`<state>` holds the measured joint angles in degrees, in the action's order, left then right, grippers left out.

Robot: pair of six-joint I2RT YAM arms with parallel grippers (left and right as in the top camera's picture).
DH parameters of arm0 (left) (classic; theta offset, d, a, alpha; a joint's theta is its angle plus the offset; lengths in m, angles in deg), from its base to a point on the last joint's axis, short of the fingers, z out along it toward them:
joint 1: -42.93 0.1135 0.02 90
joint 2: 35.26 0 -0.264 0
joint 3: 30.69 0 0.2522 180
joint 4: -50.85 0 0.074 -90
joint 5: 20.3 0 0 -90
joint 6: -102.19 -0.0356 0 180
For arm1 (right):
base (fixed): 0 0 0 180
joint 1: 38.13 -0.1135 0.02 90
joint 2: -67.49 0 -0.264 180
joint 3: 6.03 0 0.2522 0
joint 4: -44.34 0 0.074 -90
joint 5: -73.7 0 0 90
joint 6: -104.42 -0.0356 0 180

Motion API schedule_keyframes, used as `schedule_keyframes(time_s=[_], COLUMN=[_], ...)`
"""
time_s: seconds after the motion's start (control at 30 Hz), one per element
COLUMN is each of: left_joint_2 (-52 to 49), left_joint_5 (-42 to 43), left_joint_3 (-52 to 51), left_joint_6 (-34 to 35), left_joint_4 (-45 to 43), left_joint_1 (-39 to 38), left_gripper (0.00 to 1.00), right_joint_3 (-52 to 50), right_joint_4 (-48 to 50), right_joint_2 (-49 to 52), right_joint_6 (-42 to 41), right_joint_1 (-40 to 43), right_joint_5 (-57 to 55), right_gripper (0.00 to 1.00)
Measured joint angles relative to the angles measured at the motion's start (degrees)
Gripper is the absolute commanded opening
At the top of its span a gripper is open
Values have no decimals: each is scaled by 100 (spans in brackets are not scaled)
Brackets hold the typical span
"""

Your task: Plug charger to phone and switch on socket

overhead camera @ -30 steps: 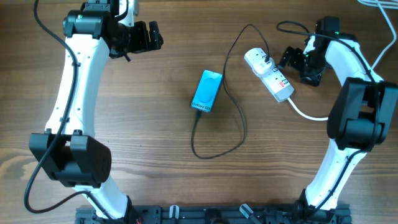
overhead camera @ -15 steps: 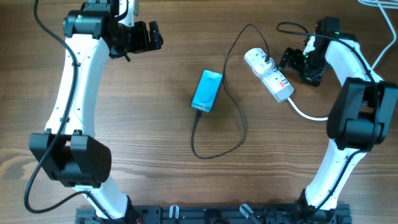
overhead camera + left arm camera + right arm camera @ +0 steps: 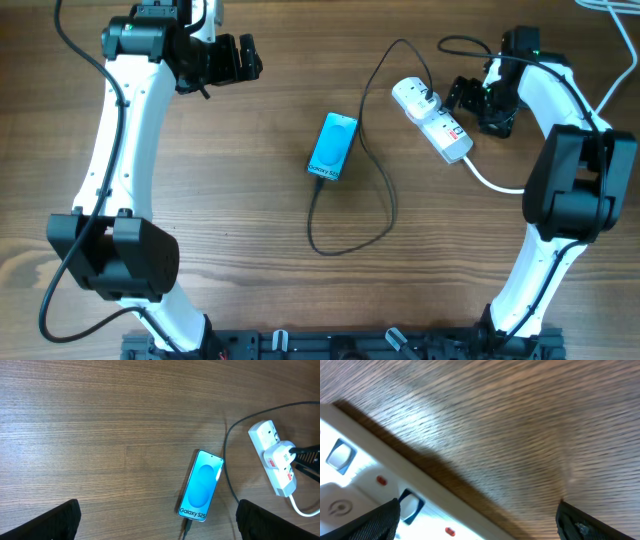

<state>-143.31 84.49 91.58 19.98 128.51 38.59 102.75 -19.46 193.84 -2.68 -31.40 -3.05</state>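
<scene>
Right gripper (image 3: 461,97), fingers spread, sits beside the long white power strip (image 3: 432,119). Left gripper (image 3: 254,57) gapes too. Thin black cable (image 3: 386,200) meets the cyan-screened flat phone (image 3: 332,146).

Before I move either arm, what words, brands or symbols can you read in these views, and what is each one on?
"Galaxy S25": on the white band at one end of the phone, left wrist view.
A round power-type symbol, no letters: on the socket, right wrist view.
Red marks on the socket: too small and blurred to read as text.
Overhead view: the phone's print is too small to read.
</scene>
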Motion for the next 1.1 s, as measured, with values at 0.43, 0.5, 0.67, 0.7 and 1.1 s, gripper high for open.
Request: schedule_keyframes(time_s=[0.43, 0.5, 0.67, 0.7, 1.1], left_joint_2=[0, 0, 0, 0, 0], left_joint_5=[0, 0, 0, 0, 0], left_joint_3=[-2, -2, 0, -2, 0], left_joint_6=[0, 0, 0, 0, 0], left_joint_4=[0, 0, 0, 0, 0], left_joint_1=[0, 0, 0, 0, 0], left_gripper=[100, 100, 100, 100, 100], right_joint_3=[0, 0, 0, 0, 0], right_joint_4=[-7, -7, -4, -4, 0], right_joint_2=[0, 0, 0, 0, 0], right_joint_6=[-57, -52, 35, 61, 208], right_joint_1=[0, 0, 0, 0, 0], right_joint_5=[-216, -214, -205, -186, -168], right_gripper=[100, 100, 100, 100, 100])
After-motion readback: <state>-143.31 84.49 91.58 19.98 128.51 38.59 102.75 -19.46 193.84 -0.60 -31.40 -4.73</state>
